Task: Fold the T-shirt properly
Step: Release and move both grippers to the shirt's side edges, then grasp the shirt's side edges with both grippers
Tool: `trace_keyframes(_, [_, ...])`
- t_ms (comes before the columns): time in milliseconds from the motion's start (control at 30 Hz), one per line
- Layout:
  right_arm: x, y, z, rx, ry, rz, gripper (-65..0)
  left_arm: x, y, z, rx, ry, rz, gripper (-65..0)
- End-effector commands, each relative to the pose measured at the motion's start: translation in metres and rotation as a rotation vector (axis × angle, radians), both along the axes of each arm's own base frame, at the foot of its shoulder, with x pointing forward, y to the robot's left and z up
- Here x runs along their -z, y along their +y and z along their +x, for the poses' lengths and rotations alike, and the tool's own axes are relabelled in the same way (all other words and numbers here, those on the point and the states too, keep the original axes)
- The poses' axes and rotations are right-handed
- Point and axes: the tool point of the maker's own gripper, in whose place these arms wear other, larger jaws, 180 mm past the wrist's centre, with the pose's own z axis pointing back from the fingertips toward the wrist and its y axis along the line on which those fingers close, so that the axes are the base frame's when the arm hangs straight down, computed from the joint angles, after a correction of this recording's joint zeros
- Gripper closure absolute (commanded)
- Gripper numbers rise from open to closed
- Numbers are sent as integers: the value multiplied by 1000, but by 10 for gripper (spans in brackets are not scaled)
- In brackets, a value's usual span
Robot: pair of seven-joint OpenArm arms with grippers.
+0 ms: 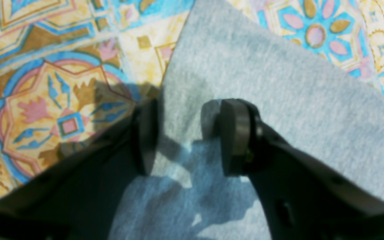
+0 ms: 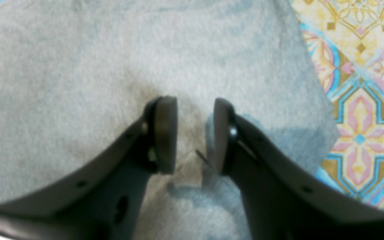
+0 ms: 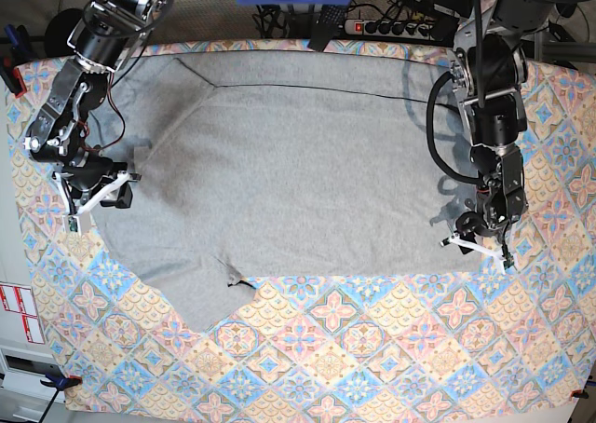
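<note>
Clearly the T-shirt [image 3: 289, 171] is a soft, light, limp thing: it lies flat across the middle of the bench [image 3: 372, 367], which wears a patterned tile cloth, and it will sag and crease wherever it is lifted, so a pinch at an edge or corner looks best.

Lower left of the base view, one sleeve [image 3: 200, 302] juts toward the near edge with a small rumple beside it.

At the right edge of the frame the left tool [image 3: 480, 246] hangs over the shirt's side hem; its wrist view shows the jaws standing well apart astride that hem, holding nothing.

At the left edge the right tool [image 3: 102, 195] sits over the other side, jaws partly open above grey cloth, nothing gripped.

Farther back, cables [image 3: 391, 22] and a power strip [image 3: 391, 24] lie beyond the bench, clear of the fold. Nothing rests on the shirt.
</note>
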Motion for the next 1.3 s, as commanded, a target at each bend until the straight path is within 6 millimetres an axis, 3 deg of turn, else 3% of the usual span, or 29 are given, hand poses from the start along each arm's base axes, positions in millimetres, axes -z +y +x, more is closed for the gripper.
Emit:
trace_keyframes(0, [-17,-6,12,3,-60,-13,-187,-15,5,13,2,-44,13,-302])
trace_keyframes(100, [-17,-6,12,3,-62,-13,-187,-8,3,5,2,-29,4,-220])
trace_keyframes(233, [-17,-6,12,3,-60,-12,-187,-6,3,3,2,-25,2,0])
trace_keyframes(333, [-17,-6,13,3,-62,-12,-187,-4,6,-2,-2,-21,6,0])
trace_keyframes(633, [-19,-5,15,1,-66,-12,-188,-47,16,-10,36,-158,117,0])
trace_keyframes(733, [-24,3,33,-29,-81,-2,-188,-51,16,-17,45,-168,134,0])
trace_keyframes(867, [-9,6,46,-102,-13,-13,-188,-57,14,-30,62,-185,159,0])
trace_keyframes(1000, [-7,18,74,-137,-34,21,-188,-65,11,-39,78,-208,181,0])
trace_keyframes(1100, [6,7,79,-144,7,-25,-188,-72,9,-45,90,-224,198,0])
trace_keyframes(1267, [12,-3,101,-154,11,-112,-189,-79,8,-49,100,-238,212,0])
